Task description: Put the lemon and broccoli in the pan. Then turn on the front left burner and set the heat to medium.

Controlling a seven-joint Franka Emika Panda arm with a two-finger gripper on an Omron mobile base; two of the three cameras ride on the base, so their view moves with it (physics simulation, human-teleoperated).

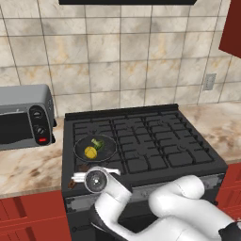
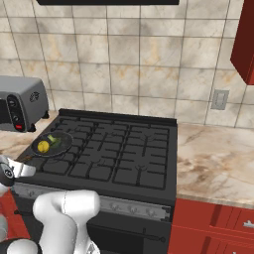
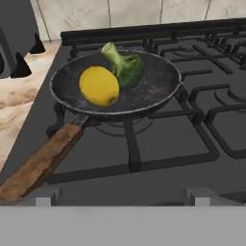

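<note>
1. Pan (image 3: 115, 86): round, dark grey, mottled inside; sits between the front left and back left burners, at the middle left of the stove top (image 1: 155, 141). Wooden handle (image 3: 41, 161) runs from the rim toward the near left edge of the stove.
2. Lemon (image 3: 99, 85): bright yellow, lies inside the pan on its left side, touching or just beside the broccoli.
3. Broccoli (image 3: 124, 65): green floret with paler stem, inside the pan, on the far side of the lemon; stem points far and left.
4. Loading part of the task: judged complete, both items resting in the pan.
5. Gripper (image 1: 96, 180): sits low at the near front edge of the stove, just in front of the pan handle's end, facing the pan. Fingers spread to their widest and empty; nothing between them.
6. Control knobs (image 2: 133, 209): small, in a row along the stove's front panel, below the cooktop edge.
7. Deciding relation: knob for the front left burner judged to lie on the front panel below and near the hand, not ahead where the hand faces; which knob in the row serves that burner cannot be told.
8. Toaster oven (image 1: 23, 117): grey, on the counter (image 1: 28, 169) left of the stove, well apart from the pan.
</note>
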